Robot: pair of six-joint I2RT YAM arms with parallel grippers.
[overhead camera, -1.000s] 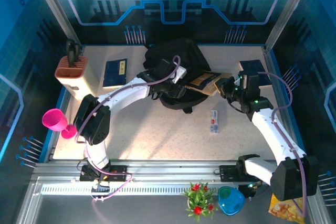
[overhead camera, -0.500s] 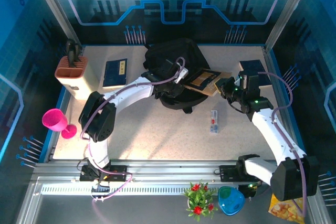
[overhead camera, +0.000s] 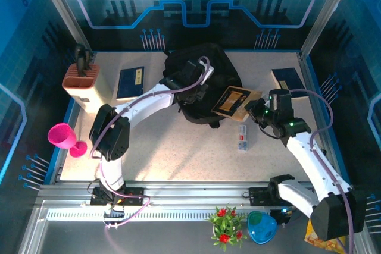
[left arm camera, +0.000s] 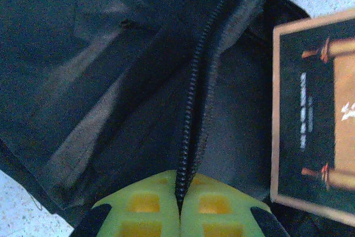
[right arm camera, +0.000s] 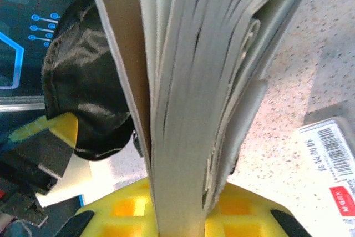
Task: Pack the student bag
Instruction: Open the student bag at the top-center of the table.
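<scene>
The student bag (overhead camera: 205, 66), a black backpack, lies at the back middle of the table. My left gripper (overhead camera: 201, 92) is over it. In the left wrist view the left gripper (left arm camera: 180, 191) is shut on the bag's zipper edge (left arm camera: 191, 109), with dark bag fabric (left arm camera: 100, 81) on both sides. A brown-covered book (overhead camera: 234, 102) hangs tilted just right of the bag, its cover (left arm camera: 316, 115) also showing beside the bag. My right gripper (overhead camera: 253, 110) is shut on the book's right end. In the right wrist view the right gripper (right arm camera: 177, 195) clamps the book's page edge (right arm camera: 183, 98), with the bag (right arm camera: 83, 98) behind.
A blue book (overhead camera: 131, 81) lies back left beside a beige pen holder (overhead camera: 83, 84). A dark book (overhead camera: 287, 78) lies back right. A small white barcode box (overhead camera: 242, 137) sits in front of the held book. A pink cup (overhead camera: 64, 137) stands at the left edge.
My left gripper has closed on the bag's zipper edge and shifted slightly toward the back. The right arm has drawn the book a little nearer, uncovering the dark book at back right.
</scene>
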